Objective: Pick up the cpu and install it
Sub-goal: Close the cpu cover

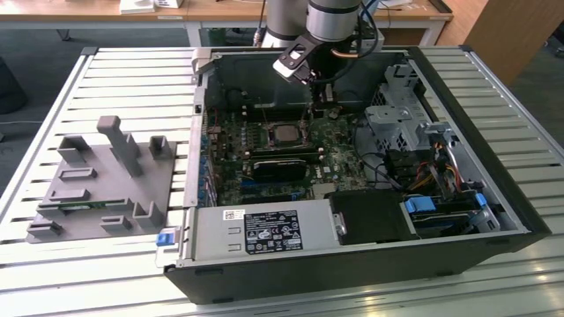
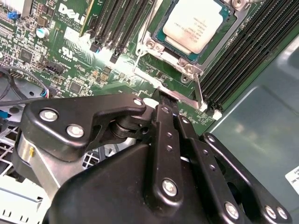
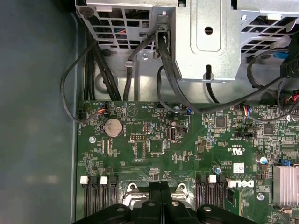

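The cpu (image 1: 284, 134) is a small silver-topped square lying flat in the motherboard socket (image 1: 284, 123) inside the open computer case. In the second wrist view the cpu (image 2: 194, 24) sits in the socket's metal frame (image 2: 185, 59). My gripper (image 2: 163, 96) hangs just off one side of the socket with its black fingers (image 2: 164, 135) pressed together and nothing between them. The tips are close to the socket's thin wire lever (image 2: 198, 93). In the first wrist view the gripper (image 3: 160, 185) hovers over the green board. In the exterior view the gripper (image 1: 318, 100) is beyond the socket, near the case's far wall.
Black memory slots (image 2: 119, 28) flank the socket. A metal drive cage (image 3: 205, 39) and black cables (image 3: 163, 70) stand beside the board. The power supply (image 1: 264, 231) fills the case's near side. A grey parts fixture (image 1: 97, 178) lies on the slatted table at the exterior view's left.
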### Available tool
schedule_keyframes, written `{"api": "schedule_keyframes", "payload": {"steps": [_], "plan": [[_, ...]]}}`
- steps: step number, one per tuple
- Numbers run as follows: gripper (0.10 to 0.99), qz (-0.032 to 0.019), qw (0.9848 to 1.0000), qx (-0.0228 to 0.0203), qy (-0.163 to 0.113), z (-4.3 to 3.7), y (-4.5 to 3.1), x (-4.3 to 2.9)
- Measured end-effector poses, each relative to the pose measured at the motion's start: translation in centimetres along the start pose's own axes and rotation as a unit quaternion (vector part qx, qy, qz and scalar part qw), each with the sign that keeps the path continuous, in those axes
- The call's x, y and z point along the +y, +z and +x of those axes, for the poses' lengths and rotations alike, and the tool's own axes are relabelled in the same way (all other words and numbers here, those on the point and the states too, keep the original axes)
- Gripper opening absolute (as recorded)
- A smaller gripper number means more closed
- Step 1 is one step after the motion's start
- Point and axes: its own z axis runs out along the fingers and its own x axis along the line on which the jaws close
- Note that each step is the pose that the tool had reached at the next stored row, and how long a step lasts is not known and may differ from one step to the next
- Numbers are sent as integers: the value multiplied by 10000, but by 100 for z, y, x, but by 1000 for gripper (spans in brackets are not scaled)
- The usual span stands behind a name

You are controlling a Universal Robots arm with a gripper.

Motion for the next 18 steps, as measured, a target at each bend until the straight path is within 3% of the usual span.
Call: {"api": "schedule_keyframes", "payload": {"steps": [18], "plan": [[106, 0, 10000, 0, 0, 0, -2, -49]]}}
